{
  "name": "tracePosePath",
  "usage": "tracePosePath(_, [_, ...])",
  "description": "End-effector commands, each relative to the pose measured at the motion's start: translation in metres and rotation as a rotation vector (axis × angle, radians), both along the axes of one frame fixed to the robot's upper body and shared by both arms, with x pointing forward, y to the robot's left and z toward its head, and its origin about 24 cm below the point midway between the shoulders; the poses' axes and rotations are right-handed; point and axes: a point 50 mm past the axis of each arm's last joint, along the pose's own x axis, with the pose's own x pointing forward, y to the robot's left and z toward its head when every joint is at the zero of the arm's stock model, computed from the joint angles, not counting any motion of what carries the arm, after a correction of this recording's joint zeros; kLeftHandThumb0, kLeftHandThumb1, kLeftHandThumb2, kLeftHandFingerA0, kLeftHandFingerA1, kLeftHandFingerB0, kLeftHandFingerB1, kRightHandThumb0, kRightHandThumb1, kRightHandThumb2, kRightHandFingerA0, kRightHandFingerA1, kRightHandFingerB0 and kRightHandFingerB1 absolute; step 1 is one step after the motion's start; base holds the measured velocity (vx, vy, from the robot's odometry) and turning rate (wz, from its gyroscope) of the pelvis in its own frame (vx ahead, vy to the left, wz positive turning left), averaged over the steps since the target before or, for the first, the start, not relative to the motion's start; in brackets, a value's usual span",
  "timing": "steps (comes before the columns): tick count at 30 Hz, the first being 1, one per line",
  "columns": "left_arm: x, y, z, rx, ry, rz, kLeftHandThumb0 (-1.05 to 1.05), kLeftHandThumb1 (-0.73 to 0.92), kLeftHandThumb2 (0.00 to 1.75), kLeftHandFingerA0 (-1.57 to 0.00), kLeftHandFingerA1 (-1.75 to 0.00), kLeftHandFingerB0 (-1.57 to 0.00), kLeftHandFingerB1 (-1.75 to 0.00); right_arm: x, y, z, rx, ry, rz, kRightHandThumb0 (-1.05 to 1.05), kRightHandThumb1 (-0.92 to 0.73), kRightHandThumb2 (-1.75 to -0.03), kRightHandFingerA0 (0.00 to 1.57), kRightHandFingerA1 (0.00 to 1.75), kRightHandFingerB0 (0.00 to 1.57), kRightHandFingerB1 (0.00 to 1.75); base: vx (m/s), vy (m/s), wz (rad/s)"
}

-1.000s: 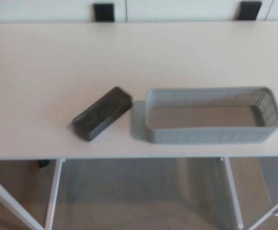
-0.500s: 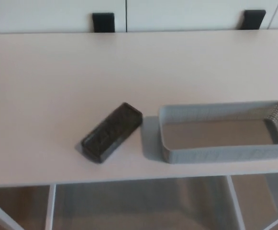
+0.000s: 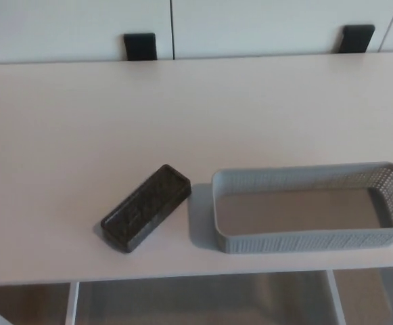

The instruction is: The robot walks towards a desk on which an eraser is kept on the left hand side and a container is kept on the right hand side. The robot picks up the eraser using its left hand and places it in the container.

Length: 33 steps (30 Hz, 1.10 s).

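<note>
Eraser [image 3: 146,217] dark, textured top; container [image 3: 304,240] grey perforated plastic; desk [image 3: 182,122] smooth matt

- No part of the robot's body is seen in the head view.
- Neither arm nor hand is shown.
- Colours, cables, screws and markings cannot be told from this moment.
</note>
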Motion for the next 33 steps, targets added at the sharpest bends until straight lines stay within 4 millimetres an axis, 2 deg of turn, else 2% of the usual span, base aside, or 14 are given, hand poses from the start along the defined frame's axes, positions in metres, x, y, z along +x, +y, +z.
tracePosePath(1, [0.0, 0.002, 0.003, 0.036, -0.027, -0.034, -0.51, 0.59, 0.58, -0.54, -0.37, -0.34, -0.32, -0.001, -0.003, 0.002, -0.014, -0.005, 0.024, -0.04, -0.4, -0.52, 0.79, 0.59, 0.57, 0.54, 0.0, 0.0, 0.0])
tracePosePath(5, [-0.001, -0.002, 0.003, 0.038, -0.022, -0.073, -0.53, 0.58, 0.58, -0.53, -0.37, -0.34, -0.32, -0.001, -0.004, 0.003, -0.016, -0.005, 0.031, -0.02, -0.4, -0.52, 0.78, 0.59, 0.56, 0.54, 0.0, 0.0, 0.0])
tracePosePath(8, [0.002, -0.022, 0.013, -0.043, -0.009, -0.324, -0.58, 0.62, 0.6, -0.43, -0.34, -0.28, -0.3, 0.002, -0.004, 0.003, -0.02, -0.007, 0.036, -0.04, -0.39, -0.51, 0.79, 0.59, 0.57, 0.54, 0.0, 0.0, 0.0])
tracePosePath(10, [0.001, -0.044, 0.03, -0.129, -0.027, -0.544, -0.63, 0.63, 0.6, -0.42, -0.34, -0.3, -0.31, 0.003, -0.005, 0.003, -0.02, -0.009, 0.042, -0.03, -0.39, -0.51, 0.79, 0.59, 0.57, 0.54, 0.0, 0.0, 0.0])
tracePosePath(11, [0.0, -0.058, 0.043, -0.18, -0.043, -0.659, -0.66, 0.53, 0.83, -0.31, -0.45, -0.22, -0.41, 0.004, -0.004, 0.003, -0.019, -0.01, 0.042, -0.02, -0.4, -0.51, 0.79, 0.59, 0.57, 0.54, 0.0, 0.0, 0.0])
tracePosePath(12, [-0.001, -0.07, 0.056, -0.225, -0.061, -0.742, -0.65, 0.53, 0.83, -0.29, -0.44, -0.22, -0.41, 0.005, -0.003, 0.003, -0.016, -0.012, 0.041, -0.02, -0.4, -0.51, 0.79, 0.59, 0.57, 0.54, 0.0, 0.0, 0.0])
tracePosePath(13, [-0.002, -0.078, 0.066, -0.264, -0.077, -0.792, -0.63, 0.64, 0.59, -0.37, -0.33, -0.29, -0.31, 0.005, -0.003, 0.003, -0.008, -0.015, 0.037, 0.02, -0.4, -0.51, 0.79, 0.6, 0.57, 0.55, 0.0, 0.0, 0.0])
tracePosePath(16, [-0.002, -0.103, 0.103, -0.396, -0.133, -0.956, -0.65, 0.65, 0.6, -0.33, -0.32, -0.28, -0.3, 0.007, -0.004, 0.004, -0.011, -0.022, 0.04, 0.01, -0.4, -0.51, 0.79, 0.59, 0.57, 0.54, 0.0, 0.0, 0.0])
tracePosePath(19, [-0.003, -0.127, 0.161, -0.537, -0.245, -1.128, -0.75, 0.67, 0.61, -0.31, -0.31, -0.27, -0.3, 0.007, -0.004, 0.005, -0.013, -0.016, 0.044, 0.02, -0.42, -0.52, 0.78, 0.59, 0.56, 0.53, 0.0, 0.0, 0.0])
tracePosePath(23, [-0.005, -0.136, 0.188, -0.646, -0.301, -1.191, -0.81, 0.71, 0.63, -0.29, -0.3, -0.26, -0.29, 0.008, -0.005, 0.005, -0.01, -0.018, 0.044, 0.03, -0.42, -0.52, 0.77, 0.59, 0.56, 0.53, 0.0, 0.0, 0.0])
tracePosePath(25, [-0.007, -0.144, 0.218, -0.671, -0.377, -1.291, -0.79, 0.81, 0.66, -0.25, -0.29, -0.23, -0.28, 0.007, -0.004, 0.004, -0.011, -0.013, 0.048, 0.01, -0.43, -0.52, 0.78, 0.58, 0.58, 0.53, 0.0, 0.0, 0.0])
tracePosePath(27, [-0.007, -0.149, 0.237, -0.723, -0.45, -1.329, -0.72, 0.86, 0.66, -0.24, -0.29, -0.27, -0.29, 0.007, -0.003, 0.005, -0.013, -0.018, 0.051, 0.03, -0.42, -0.52, 0.79, 0.58, 0.59, 0.54, 0.0, 0.0, 0.0])
tracePosePath(30, [-0.007, -0.154, 0.252, -0.8, -0.575, -1.322, -0.66, 0.91, 0.68, -0.3, -0.32, -0.28, -0.31, 0.008, -0.003, 0.004, -0.016, -0.022, 0.05, 0.05, -0.41, -0.51, 0.81, 0.59, 0.6, 0.55, 0.0, 0.0, 0.0])
tracePosePath(33, [-0.002, -0.161, 0.262, -0.846, -0.699, -1.324, -0.55, 0.92, 0.69, -0.26, -0.32, -0.23, -0.3, 0.008, -0.004, 0.003, -0.012, -0.019, 0.05, 0.02, -0.41, -0.51, 0.81, 0.59, 0.59, 0.55, 0.0, 0.0, 0.0])
